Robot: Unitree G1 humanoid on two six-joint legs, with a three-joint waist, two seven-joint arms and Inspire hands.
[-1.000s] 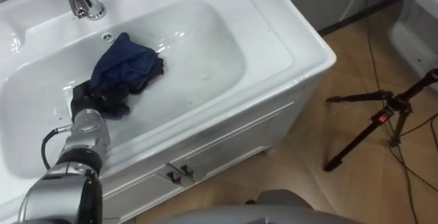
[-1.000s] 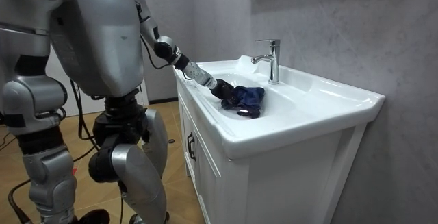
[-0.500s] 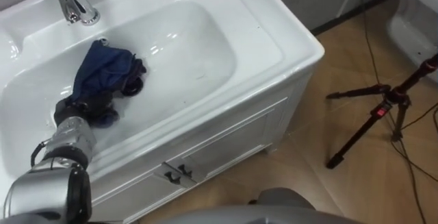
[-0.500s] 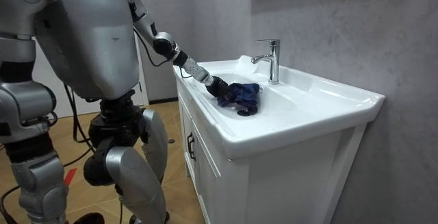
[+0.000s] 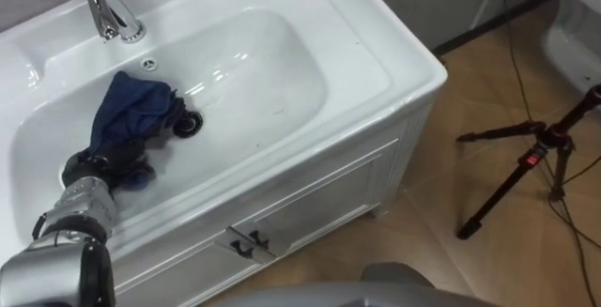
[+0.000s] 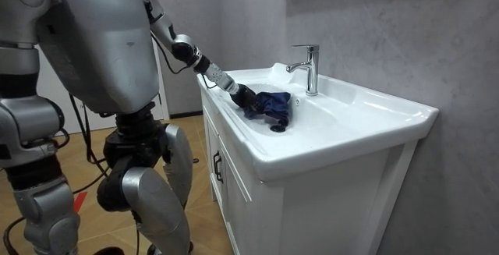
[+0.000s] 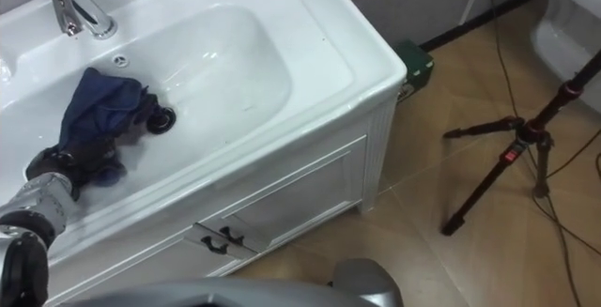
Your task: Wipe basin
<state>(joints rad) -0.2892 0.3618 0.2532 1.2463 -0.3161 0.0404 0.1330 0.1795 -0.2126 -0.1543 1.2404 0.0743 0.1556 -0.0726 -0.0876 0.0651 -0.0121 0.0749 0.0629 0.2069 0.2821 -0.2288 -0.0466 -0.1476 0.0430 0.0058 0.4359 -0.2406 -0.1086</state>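
A dark blue cloth (image 5: 130, 117) drapes over the left hand (image 5: 86, 169) inside the white basin (image 5: 272, 72).

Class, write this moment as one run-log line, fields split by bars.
task: wipe basin | left robot hand: at blue cloth's near end | blue cloth: in basin, left of drain

The glossy white basin (image 5: 282, 72) is a shallow, rounded rectangular bowl. A dark blue cloth (image 5: 131, 115) lies bunched inside it, at nine o'clock of the drain (image 5: 188, 125) and touching it.
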